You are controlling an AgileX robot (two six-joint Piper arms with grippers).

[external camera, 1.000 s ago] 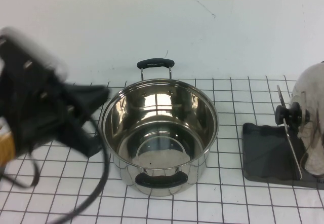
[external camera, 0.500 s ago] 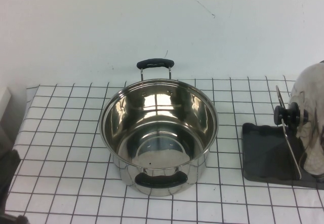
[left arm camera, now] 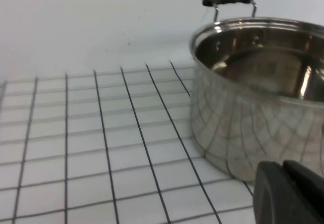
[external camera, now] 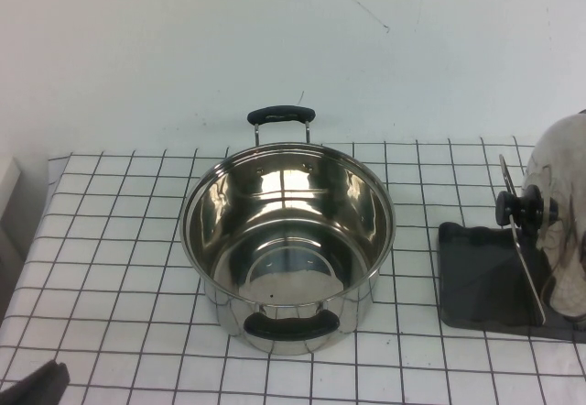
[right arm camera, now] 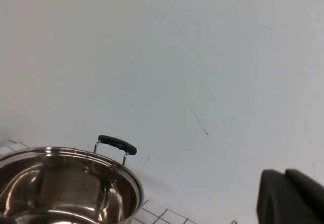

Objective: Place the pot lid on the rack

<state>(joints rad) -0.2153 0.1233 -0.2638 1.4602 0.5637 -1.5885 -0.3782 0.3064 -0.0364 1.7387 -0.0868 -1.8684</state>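
Note:
The pot lid (external camera: 563, 176) stands on edge in the rack at the table's right side, with its black knob (external camera: 513, 208) facing the pot. The rack has a thin wire loop (external camera: 524, 257) and a dark grey base tray (external camera: 476, 277). My left gripper (left arm camera: 283, 169) is shut and empty, low at the table's front left, clear of the pot. Only its dark tip (external camera: 37, 388) shows in the high view. My right gripper (right arm camera: 284, 176) is shut and empty, raised off to the right, facing the wall. It is out of the high view.
A deep steel pot (external camera: 288, 240) with two black handles stands open in the middle of the gridded table. It also shows in the left wrist view (left arm camera: 258, 97) and the right wrist view (right arm camera: 61, 183). A white wall runs behind the table.
My left arm has pulled back from beside the pot's left to the front left corner. The lid and the pot have not moved.

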